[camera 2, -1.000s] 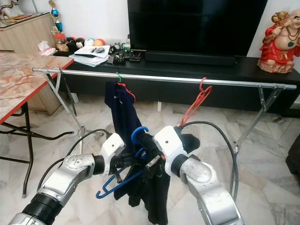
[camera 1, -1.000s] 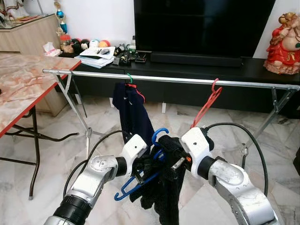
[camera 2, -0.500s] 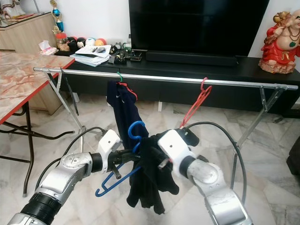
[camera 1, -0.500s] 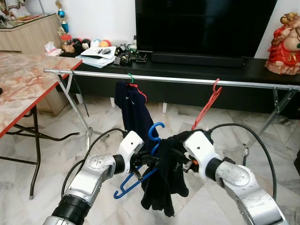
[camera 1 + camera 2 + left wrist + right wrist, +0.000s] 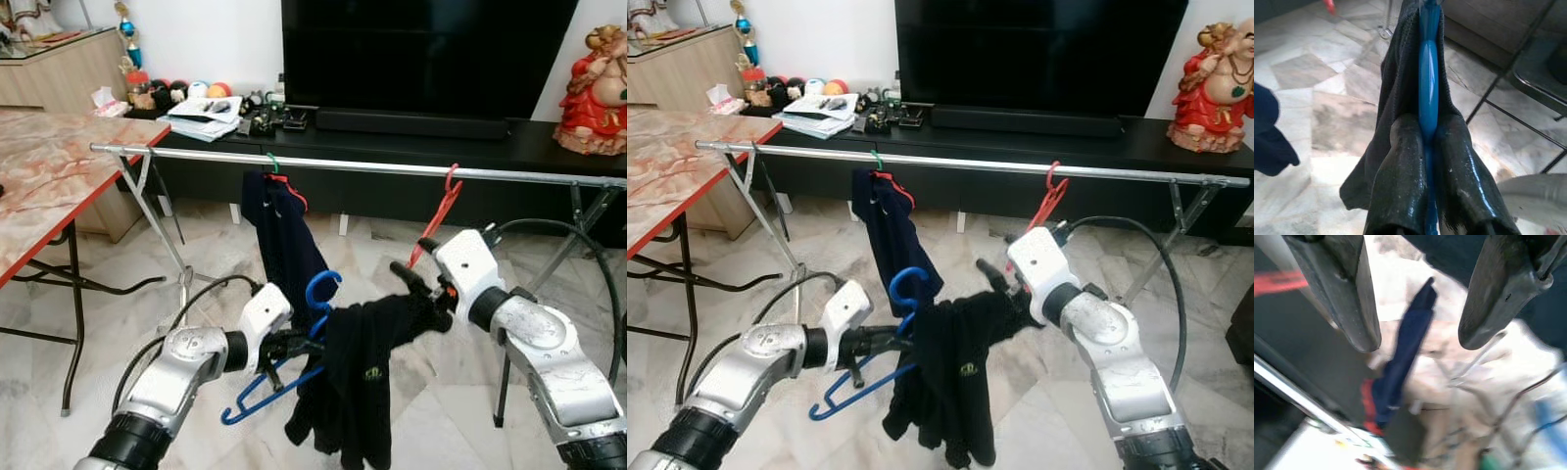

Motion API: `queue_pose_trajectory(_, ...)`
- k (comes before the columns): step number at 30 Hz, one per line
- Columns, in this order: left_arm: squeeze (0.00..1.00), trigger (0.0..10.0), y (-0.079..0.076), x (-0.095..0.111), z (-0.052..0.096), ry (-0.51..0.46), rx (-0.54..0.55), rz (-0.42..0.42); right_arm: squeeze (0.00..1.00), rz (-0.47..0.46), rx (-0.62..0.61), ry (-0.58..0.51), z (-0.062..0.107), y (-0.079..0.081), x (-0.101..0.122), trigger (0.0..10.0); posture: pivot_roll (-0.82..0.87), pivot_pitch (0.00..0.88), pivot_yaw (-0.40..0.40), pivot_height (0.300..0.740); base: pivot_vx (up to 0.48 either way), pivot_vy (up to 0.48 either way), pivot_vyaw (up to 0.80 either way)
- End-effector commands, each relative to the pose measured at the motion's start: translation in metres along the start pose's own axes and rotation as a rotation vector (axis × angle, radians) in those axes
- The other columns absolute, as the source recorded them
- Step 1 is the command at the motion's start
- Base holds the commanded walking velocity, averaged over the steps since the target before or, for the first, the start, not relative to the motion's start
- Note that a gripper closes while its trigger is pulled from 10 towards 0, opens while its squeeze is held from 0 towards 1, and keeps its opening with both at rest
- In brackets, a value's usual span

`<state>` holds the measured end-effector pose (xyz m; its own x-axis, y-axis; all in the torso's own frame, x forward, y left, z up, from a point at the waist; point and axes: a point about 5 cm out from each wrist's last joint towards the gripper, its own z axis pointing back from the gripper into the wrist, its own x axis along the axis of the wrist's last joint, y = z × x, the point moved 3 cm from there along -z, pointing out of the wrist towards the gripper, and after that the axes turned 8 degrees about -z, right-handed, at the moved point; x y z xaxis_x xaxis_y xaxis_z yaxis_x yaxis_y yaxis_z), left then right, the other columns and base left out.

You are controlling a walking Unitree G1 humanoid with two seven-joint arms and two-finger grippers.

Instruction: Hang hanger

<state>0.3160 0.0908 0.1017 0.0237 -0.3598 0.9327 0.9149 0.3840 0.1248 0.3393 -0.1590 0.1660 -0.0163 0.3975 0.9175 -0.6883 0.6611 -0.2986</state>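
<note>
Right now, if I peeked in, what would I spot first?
Probably the blue hanger with a black garment draped over it, held low in front of the robot by the left pincer, shut on it. The right pincer hovers open beside the cloth. Behind runs a long silver rail with a navy garment and a red hanger.

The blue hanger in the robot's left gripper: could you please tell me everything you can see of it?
The blue hanger looks like glossy plastic, with a curled hook pointing up and its lower bar slanting down toward the floor on the robot's left. A black garment is draped over it and hangs below. The left gripper is shut on it, fingers pinching the hanger alone. It sits below the metal rail, not yet hooked on.
</note>
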Motion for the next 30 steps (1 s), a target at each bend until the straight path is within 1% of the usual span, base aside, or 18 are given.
queue_pose_trajectory(1,0.0,10.0,-0.002,0.015,0.0,-0.042,-0.035,-0.061,0.0,0.072,0.162,0.002,-0.001,0.008,0.002,10.0,0.06,0.0,0.01,0.74,0.0,0.0,0.0)
queue_pose_trajectory(3,0.0,10.0,-0.003,0.015,0.0,-0.042,-0.044,-0.062,0.0,0.077,0.188,0.015,-0.001,0.008,0.0,10.0,0.06,0.0,0.01,0.74,0.0,0.0,0.0)
queue_pose_trajectory(4,0.0,10.0,-0.004,0.015,0.0,-0.039,-0.055,-0.068,0.89,0.07,0.207,0.011,-0.002,0.008,0.0,10.0,0.06,0.0,0.01,0.74,0.0,0.0,0.0)
queue_pose_trajectory(5,0.0,10.0,-0.006,0.016,0.0,-0.035,-0.071,-0.08,1.0,0.064,0.244,0.001,-0.004,0.007,0.0,10.0,0.06,0.0,0.011,0.74,0.0,0.0,0.0)
queue_pose_trajectory(7,0.0,10.0,-0.008,0.018,0.0,-0.034,-0.092,-0.092,1.0,0.094,0.287,0.007,-0.006,0.008,-0.001,10.0,0.06,0.0,0.011,0.74,0.0,0.0,0.0)
queue_pose_trajectory(9,0.0,10.0,-0.011,0.019,0.0,-0.032,-0.114,-0.102,1.0,0.153,0.299,0.035,-0.01,0.006,-0.005,10.0,0.06,0.0,0.011,0.74,0.0,0.0,0.0)
queue_pose_trajectory(10,0.0,10.0,-0.012,0.02,0.0,-0.026,-0.129,-0.111,0.0,0.187,0.306,0.047,-0.013,0.005,-0.007,10.0,0.07,0.0,0.014,0.74,0.0,0.0,0.0)
queue_pose_trajectory(15,0.0,10.0,-0.016,0.02,-0.001,-0.011,-0.173,-0.132,0.0,0.18,0.371,0.044,-0.017,0.008,-0.009,10.0,0.07,0.0,0.015,0.74,0.0,0.0,0.0)
queue_pose_trajectory(16,0.0,10.0,-0.017,0.019,-0.002,-0.005,-0.177,-0.143,0.0,0.178,0.421,0.048,-0.016,0.012,-0.012,10.0,0.07,0.0,0.015,0.74,0.0,0.0,0.0)
queue_pose_trajectory(17,0.0,10.0,-0.017,0.019,-0.002,-0.004,-0.176,-0.146,0.0,0.177,0.437,0.05,-0.016,0.013,-0.013,10.0,0.07,0.0,0.015,0.74,0.0,0.0,0.0)
queue_pose_trajectory(21,0.0,10.0,-0.018,0.02,-0.002,0.001,-0.188,-0.147,0.0,0.182,0.477,0.068,-0.015,0.012,-0.019,10.0,0.08,0.0,0.011,0.74,0.0,0.0,0.0)
queue_pose_trajectory(25,0.0,10.0,-0.018,0.02,-0.002,0.003,-0.191,-0.148,0.0,0.143,0.546,0.054,-0.009,0.012,-0.02,10.0,0.08,0.0,0.009,0.74,0.0,0.0,0.0)
queue_pose_trajectory(30,0.0,10.0,-0.018,0.019,-0.003,0.005,-0.19,-0.148,0.0,0.127,0.573,0.075,-0.003,0.008,-0.027,10.0,0.08,0.0,0.009,0.74,0.0,0.0,0.0)
